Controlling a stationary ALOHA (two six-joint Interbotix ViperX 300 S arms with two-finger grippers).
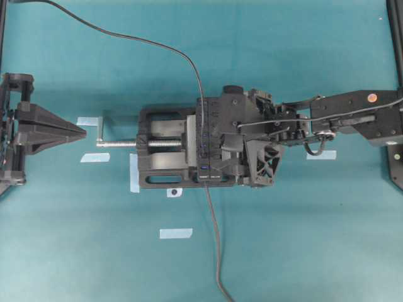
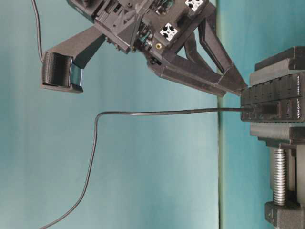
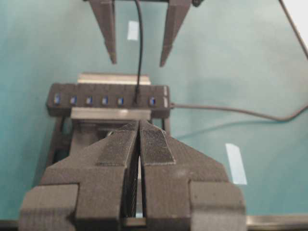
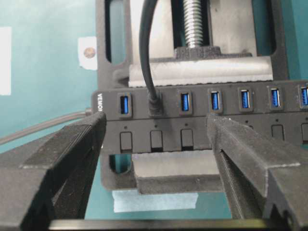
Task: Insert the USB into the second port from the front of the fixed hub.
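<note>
Two black pincers are in play: the right pincer (image 4: 156, 130) hangs spread wide and grasping nothing, its fingers straddling the front end of the long black fixed hub (image 4: 202, 120) with its row of blue ports, while the left pincer (image 3: 139, 144) sits clenched and empty, well apart on the far side of the black vise (image 1: 165, 154). The small black USB plug (image 4: 155, 108) on its thin black cable already stands seated in the second port (image 4: 155, 103), directly between the right pincer's fingers but untouched. The plug looks light, rigid and small, best pinched across its short moulded body; its limp cable would offer little control
</note>
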